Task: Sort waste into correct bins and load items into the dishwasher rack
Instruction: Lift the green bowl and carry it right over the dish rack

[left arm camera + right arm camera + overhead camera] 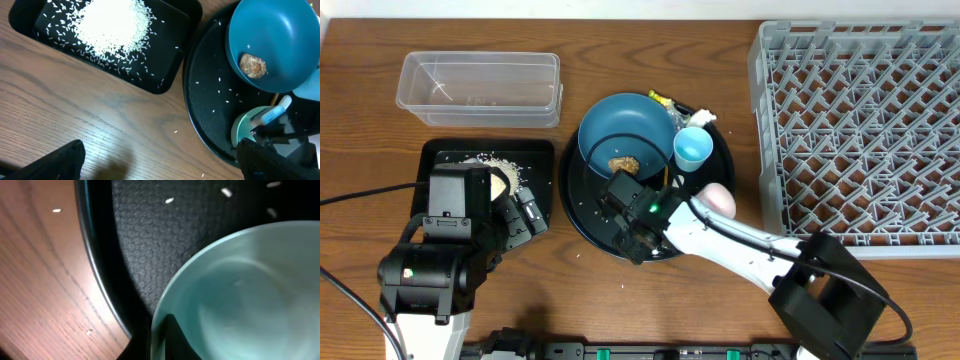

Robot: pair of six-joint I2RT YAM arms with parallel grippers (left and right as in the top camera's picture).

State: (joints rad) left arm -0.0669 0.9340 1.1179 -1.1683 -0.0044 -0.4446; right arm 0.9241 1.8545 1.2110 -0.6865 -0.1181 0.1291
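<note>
Reaching down into the near part of the round black tray (582, 212) with the right gripper (632, 222), low over the pale mint bowl (240, 295), one finger (167, 340) just inside the rim, probably for a pinch on the bowl's wall and a lift toward the rack. Impossible to say whether clenched or released, with the second finger out of sight.

Hovering with the left gripper (160, 150) spread wide and empty over bare wood, just near of the shallow black tray (175, 60) and its rice heap (110, 25), apparently kept clear of the other arm.

Left on the round tray: dark blue bowl (625, 125) with the brown lump (623, 162) inside, and light blue cup (692, 148) touching it. At far right, the dishwasher rack (860, 130), with nothing loaded yet.
</note>
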